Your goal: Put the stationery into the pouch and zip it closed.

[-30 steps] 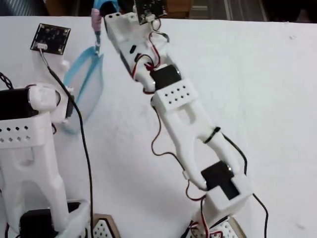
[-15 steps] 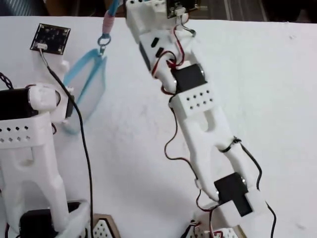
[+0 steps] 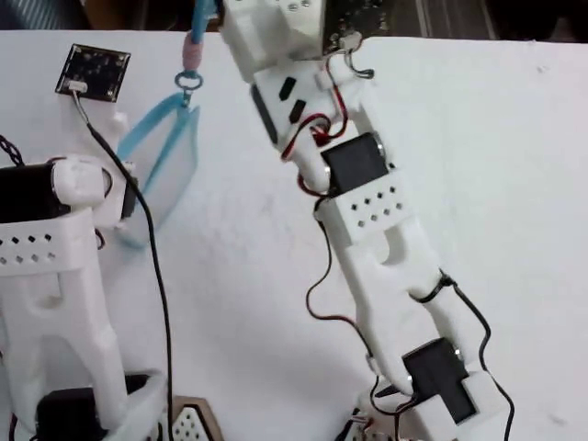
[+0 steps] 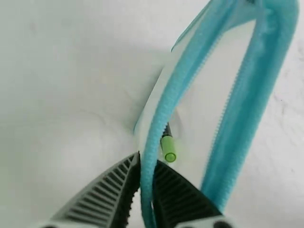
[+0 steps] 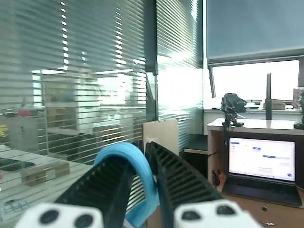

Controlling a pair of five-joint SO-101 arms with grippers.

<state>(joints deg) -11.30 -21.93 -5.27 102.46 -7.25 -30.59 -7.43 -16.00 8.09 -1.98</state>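
The clear pouch [image 3: 165,152] with teal zipper trim lies open on the white counter [image 3: 478,138], far and to the left. The left tool [image 4: 146,164] is clamped on the near part of the pouch's zipper rim. Just past its tips a green-tipped pen [image 4: 168,151] lies inside the pouch. The right arm stretches to the far edge of the counter. There the right tool [image 5: 142,154] pinches the blue strap [image 5: 130,159], which joins a pink piece [image 3: 191,53] and a ring [image 3: 188,81] at the pouch's far end.
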